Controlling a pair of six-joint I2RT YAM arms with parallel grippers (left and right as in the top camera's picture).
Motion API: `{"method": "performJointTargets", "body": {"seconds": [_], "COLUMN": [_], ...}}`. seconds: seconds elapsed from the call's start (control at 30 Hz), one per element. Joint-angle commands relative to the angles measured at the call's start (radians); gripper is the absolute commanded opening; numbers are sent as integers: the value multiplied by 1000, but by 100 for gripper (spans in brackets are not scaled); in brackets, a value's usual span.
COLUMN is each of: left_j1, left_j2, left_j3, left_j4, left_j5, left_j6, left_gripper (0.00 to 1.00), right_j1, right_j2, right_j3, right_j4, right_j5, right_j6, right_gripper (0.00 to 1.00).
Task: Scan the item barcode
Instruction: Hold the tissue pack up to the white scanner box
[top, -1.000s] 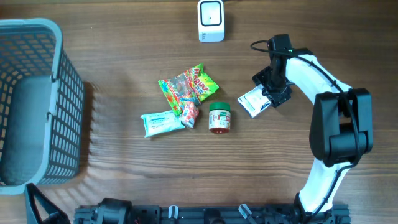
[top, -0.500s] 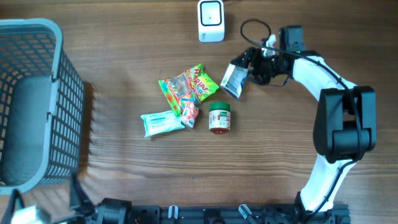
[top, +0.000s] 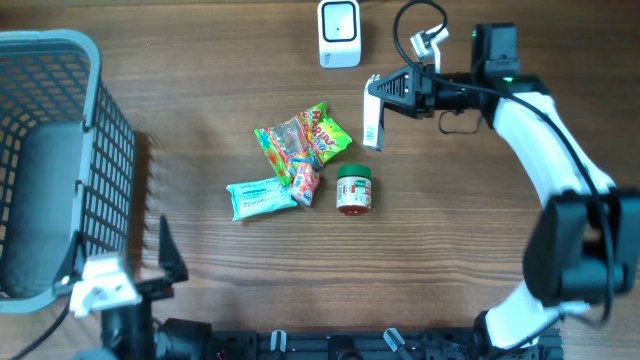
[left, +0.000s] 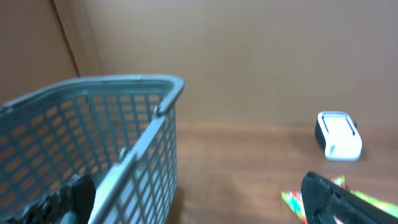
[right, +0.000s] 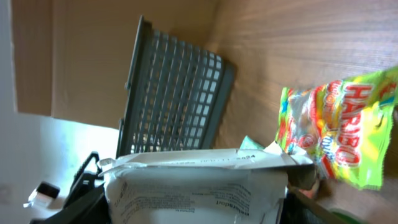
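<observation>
Two arms show in your overhead view, and only the right one is carrying anything. Your right gripper (top: 384, 97) is clamped on the white packet (top: 373, 118) and holds it above the table (top: 440, 240), turned on edge so that from above it reads as a narrow strip. The packet hangs near the scanner (top: 340, 33), below it and a little to its right in the picture, and the two are apart. From your right wrist camera the packet fills the span between the fingers with its printed face toward the lens, but the print is too blurred to read. Under and to the left of the packet, the other goods lie in a loose cluster: the Haribo bag (top: 303, 138), a small red-and-white sachet (top: 306, 181) touching its lower edge, a teal packet (top: 262, 197) beside that, and a green-lidded jar (top: 352, 189) lying just to the right. Your left gripper (left: 194, 183) sits at the near left corner beside the basket (top: 115, 170), released, with its fingers spread wide.
</observation>
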Motion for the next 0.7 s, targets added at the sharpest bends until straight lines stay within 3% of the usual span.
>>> {"method": "performJointTargets", "body": {"seconds": [0.0, 0.23, 0.4, 0.53, 0.67], "left_j1": [6, 6, 6, 6, 6], "left_j2": [0, 0, 0, 0, 0], "left_j3": [-151, -463, -513, -513, -513], "left_j4": [110, 387, 363, 312, 127], "left_j5": [98, 303, 344, 345, 345], "left_j6": [9, 8, 9, 8, 8], "left_gripper": [100, 100, 100, 100, 100], "right_j1": [30, 92, 103, 103, 103], "right_j2": [-135, -229, -231, -231, -231], "right_j3": [4, 4, 4, 4, 4], "right_j4": [-106, -209, -199, -105, 36], "right_j5": [135, 191, 196, 341, 512], "right_j6": [-92, -121, -139, -128, -129], "right_gripper": [73, 72, 73, 73, 74]}}
